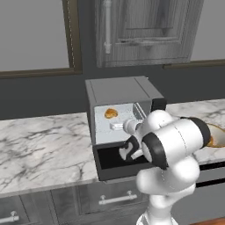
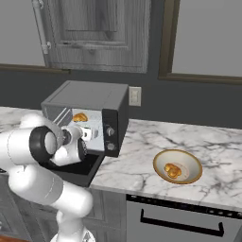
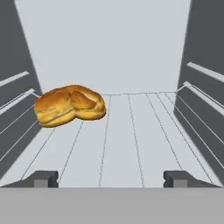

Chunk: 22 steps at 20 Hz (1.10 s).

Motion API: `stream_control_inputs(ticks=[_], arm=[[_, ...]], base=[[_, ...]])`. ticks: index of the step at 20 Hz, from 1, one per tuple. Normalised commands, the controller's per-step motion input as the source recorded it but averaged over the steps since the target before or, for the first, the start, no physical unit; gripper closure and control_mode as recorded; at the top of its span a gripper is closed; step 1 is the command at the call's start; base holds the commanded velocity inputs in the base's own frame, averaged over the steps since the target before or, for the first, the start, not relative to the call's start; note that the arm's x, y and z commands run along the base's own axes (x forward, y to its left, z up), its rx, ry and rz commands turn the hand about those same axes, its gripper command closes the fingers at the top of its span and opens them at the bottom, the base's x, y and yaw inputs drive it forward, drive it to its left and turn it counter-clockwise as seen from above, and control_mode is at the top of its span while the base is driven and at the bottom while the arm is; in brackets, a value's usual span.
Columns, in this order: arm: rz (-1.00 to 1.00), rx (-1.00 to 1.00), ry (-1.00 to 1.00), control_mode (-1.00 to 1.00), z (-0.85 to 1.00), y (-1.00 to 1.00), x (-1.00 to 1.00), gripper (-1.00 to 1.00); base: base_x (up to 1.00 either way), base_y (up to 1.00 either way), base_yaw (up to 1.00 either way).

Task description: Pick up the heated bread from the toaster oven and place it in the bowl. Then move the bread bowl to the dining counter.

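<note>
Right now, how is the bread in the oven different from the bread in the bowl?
The bread in the oven sits on the wire rack inside the toaster oven; the bread in the bowl lies in the tan bowl out on the counter. The oven bread is right ahead of the open pincer; the bowl bread is far off. Both are golden-orange and lumpy.

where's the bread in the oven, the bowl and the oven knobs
bread (image 3: pixel 70 105), hand view, middle of the roll on the rack
bowl (image 2: pixel 190 162), right base view, bare inner wall at its right
oven knobs (image 2: pixel 110 132), right base view, upper knob on the black panel
</note>
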Motion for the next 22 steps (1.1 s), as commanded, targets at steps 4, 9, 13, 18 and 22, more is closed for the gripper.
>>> stream_control_inputs(ticks=[4,9,13,18,22], arm=[[-0.05,-0.01,0.47,-1.00,-0.66,0.00,-1.00,-1.00],[-0.03,0.00,0.69,-1.00,-0.31,0.00,-1.00,-1.00],[-0.04,0.00,0.90,-1.00,-0.14,0.00,-1.00,-1.00],[-0.02,0.00,0.94,-1.00,-0.32,0.00,-1.00,-1.00],[0.00,0.00,0.10,-1.00,0.00,0.00,-0.32,-1.00]], base=[[0.00,0.00,0.00],[0.00,0.00,0.00],[0.00,0.00,0.00],[0.00,0.00,0.00],[0.00,0.00,0.00]])
